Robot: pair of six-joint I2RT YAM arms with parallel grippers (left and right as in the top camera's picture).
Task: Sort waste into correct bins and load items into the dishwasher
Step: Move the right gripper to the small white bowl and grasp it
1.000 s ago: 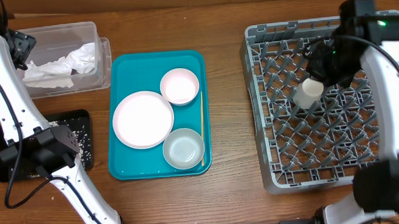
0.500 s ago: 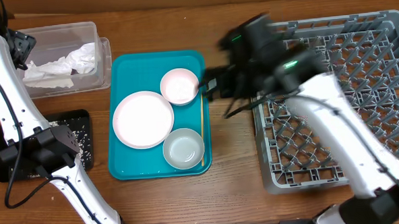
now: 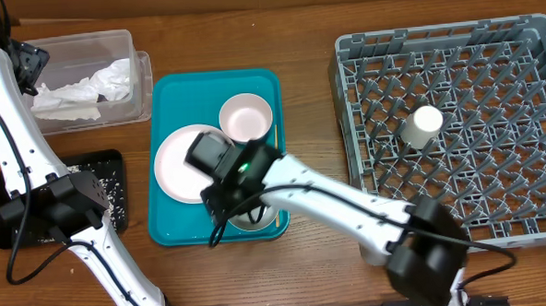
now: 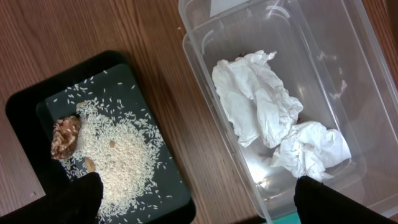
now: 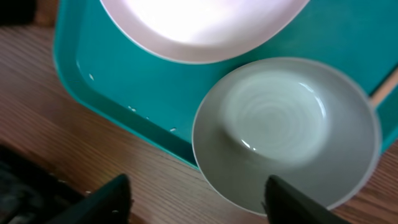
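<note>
Brown wooden worktop (image 3: pixel 308 105) is carrying a teal tray (image 3: pixel 164 89) at its middle, with the grey dish rack (image 3: pixel 434 38) standing to the right and the bins sitting to the left. The right arm is reaching across to the tray. Its end effector (image 5: pixel 199 199) is hovering with fingers apart, gripping nothing, over the tray's near right corner. The pale grey bowl (image 5: pixel 283 130) is sitting upright in that corner, directly beneath. In the wrist view its centre is lying a little right of the gap between the fingers, so one finger is hanging over the bowl's near rim and the other over bare wood outside the tray. Being round, the bowl is offering no long axis, so a small rightward shift looks like what a rim grasp is calling for. The chopstick (image 3: pixel 275 144) is lying along the tray's right edge, running near to far, just beside the bowl. The left end effector (image 4: pixel 208 205), also spread and empty, is hanging between the black tray (image 4: pixel 25 106) and the clear tub (image 4: pixel 199 81), well apart from the bowl, so the right arm is the nearer one.
</note>
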